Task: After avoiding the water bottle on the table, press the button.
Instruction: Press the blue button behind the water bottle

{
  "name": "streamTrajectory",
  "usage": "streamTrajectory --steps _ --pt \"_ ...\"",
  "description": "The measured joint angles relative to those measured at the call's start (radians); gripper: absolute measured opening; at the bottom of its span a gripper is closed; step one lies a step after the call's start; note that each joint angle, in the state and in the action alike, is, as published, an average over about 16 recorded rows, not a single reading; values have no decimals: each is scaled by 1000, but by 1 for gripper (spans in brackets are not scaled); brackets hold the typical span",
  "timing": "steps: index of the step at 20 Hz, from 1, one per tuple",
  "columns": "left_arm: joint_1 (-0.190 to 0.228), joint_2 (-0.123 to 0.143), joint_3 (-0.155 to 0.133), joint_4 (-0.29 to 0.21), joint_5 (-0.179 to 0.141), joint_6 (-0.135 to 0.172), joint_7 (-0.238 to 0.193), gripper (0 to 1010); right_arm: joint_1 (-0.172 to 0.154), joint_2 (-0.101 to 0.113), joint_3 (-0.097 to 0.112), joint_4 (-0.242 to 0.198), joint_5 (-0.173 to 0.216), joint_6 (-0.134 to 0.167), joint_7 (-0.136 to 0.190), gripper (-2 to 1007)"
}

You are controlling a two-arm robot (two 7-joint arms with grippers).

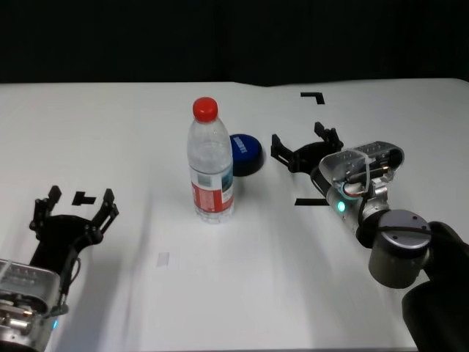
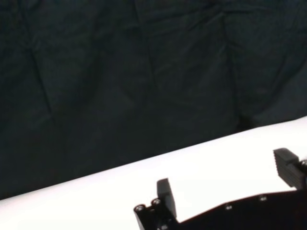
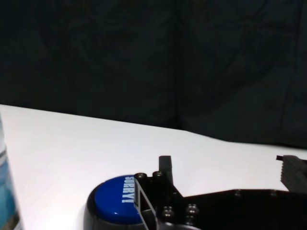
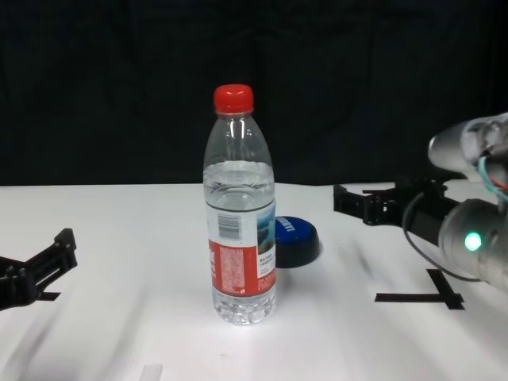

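The water bottle [image 1: 211, 165], clear with a red cap and a red, white and blue label, stands upright at the middle of the white table [image 1: 110, 132]. Just behind it to the right sits the low blue button [image 1: 245, 152] on its dark base, also visible as the button [image 4: 295, 238] in the chest view. My right gripper [image 1: 300, 139] hovers open just right of the button, level with it, touching nothing. In the right wrist view the button [image 3: 117, 199] lies close beside one fingertip [image 3: 165, 164]. My left gripper [image 1: 79, 199] rests open at the near left.
Black tape marks lie on the table at the far right [image 1: 314, 95], under the right arm [image 1: 311, 202] and by the left gripper [image 1: 84, 198]. A small white tape piece [image 1: 163, 258] lies near the front. A dark curtain backs the far edge.
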Motion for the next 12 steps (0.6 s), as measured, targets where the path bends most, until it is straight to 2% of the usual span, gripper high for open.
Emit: streamTrajectory --steps 12 --pt "0 0 0 0 0 0 0 1003 99 -20 -11 129 -28 1 -6 1003"
